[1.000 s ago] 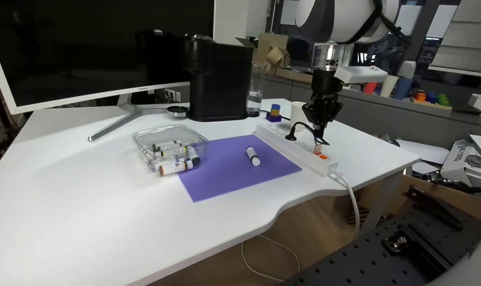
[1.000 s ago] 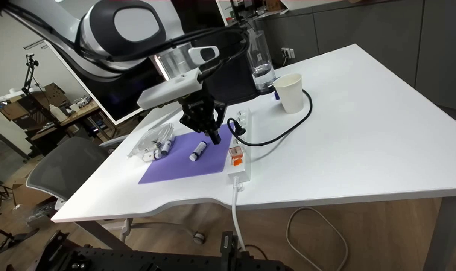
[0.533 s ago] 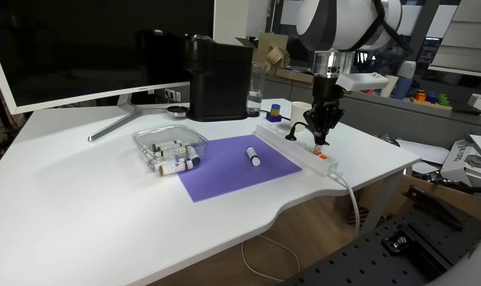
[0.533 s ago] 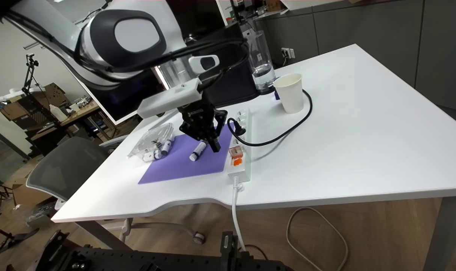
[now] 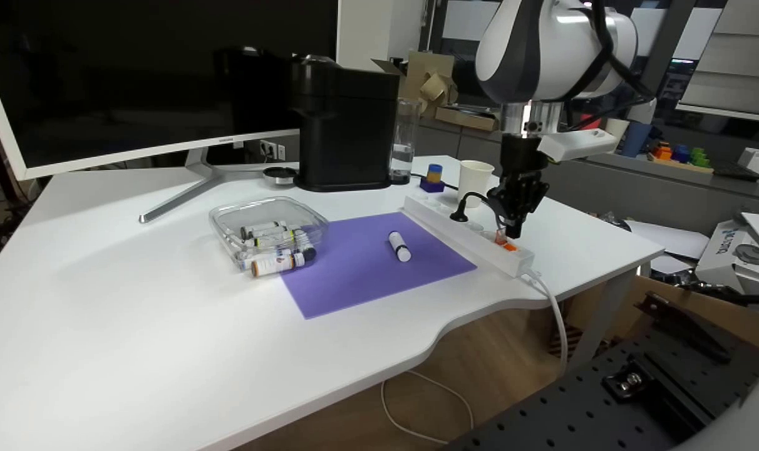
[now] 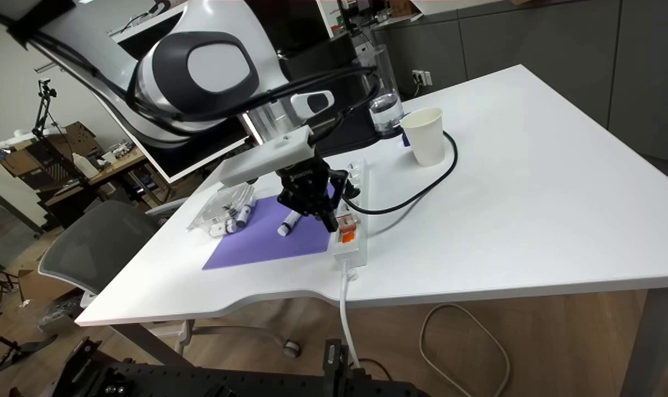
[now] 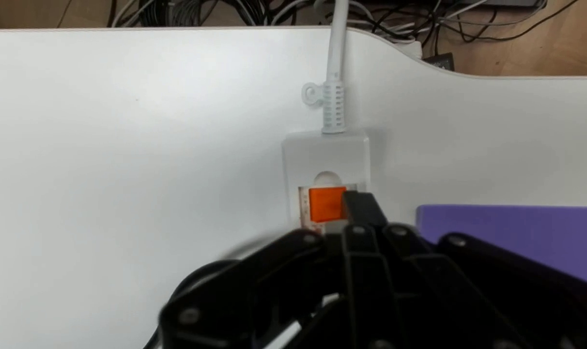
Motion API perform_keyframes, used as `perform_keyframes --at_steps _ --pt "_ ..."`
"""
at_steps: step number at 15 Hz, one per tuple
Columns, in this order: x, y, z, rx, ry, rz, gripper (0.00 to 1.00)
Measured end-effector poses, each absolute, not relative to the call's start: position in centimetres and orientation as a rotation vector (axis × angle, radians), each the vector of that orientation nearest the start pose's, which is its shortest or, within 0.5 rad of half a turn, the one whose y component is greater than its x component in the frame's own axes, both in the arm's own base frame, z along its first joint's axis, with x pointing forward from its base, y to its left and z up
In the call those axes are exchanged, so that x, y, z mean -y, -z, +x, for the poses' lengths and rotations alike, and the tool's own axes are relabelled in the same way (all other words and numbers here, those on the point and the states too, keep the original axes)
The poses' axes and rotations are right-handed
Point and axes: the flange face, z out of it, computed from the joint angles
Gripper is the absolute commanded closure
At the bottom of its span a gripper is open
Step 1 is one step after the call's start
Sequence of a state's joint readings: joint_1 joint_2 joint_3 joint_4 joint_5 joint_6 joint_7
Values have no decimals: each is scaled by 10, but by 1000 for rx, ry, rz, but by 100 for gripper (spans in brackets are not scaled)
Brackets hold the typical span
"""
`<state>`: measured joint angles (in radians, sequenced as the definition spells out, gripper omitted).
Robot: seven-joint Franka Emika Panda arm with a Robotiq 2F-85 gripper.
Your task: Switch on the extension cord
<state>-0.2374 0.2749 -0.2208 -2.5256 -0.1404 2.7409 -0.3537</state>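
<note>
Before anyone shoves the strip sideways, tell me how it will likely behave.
The strip is likely stiff: it looks like one straight bar. Boxy, it would probably slide rather than roll. Its white cable, hanging off the table, might drag on it.

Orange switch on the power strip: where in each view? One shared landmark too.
In an exterior view: orange switch right of centre, a bit below mid-height.
In an exterior view: orange switch just right of centre, below mid-height.
Wrist view: orange switch slightly right of centre, below mid-height.
Shared landmark: white cable at the switch end of the power strip; runs down in both exterior views, up in the wrist view.
</note>
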Motion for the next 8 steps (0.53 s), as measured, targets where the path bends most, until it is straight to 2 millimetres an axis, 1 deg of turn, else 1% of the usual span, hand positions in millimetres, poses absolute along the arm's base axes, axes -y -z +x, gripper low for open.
perform_keyframes --at_steps 4,8 --pt "209 -166 410 80 -168 -3232 100" --pt "212 -162 418 131 -177 -3246 100"
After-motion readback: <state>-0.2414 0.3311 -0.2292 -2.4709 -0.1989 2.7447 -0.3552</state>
